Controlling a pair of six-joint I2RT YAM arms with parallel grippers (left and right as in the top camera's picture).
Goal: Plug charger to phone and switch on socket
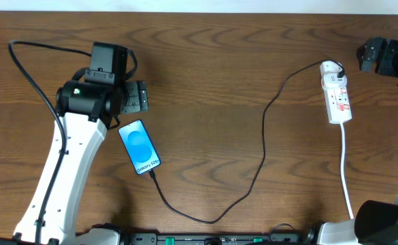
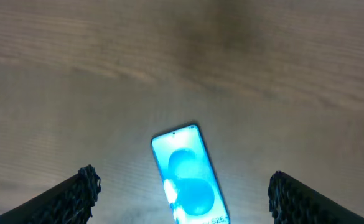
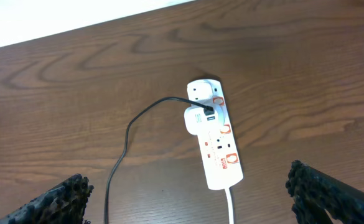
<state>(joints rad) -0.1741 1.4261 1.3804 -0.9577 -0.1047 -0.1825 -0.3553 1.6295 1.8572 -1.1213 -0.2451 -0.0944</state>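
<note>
The phone (image 1: pixel 139 147) was laid flat on the brown table (image 1: pixel 205 54), with its blue screen lit and facing up, just beside the left gripper (image 2: pixel 183 190). The black charger (image 1: pixel 263 136) was joined to the phone's lower end and was run across to the white socket (image 3: pixel 216 140), well apart on the right. The left gripper's fingers were spread wide and nothing was held. The right gripper (image 3: pixel 188 186) was spread wide too, near the socket, and nothing was held.
</note>
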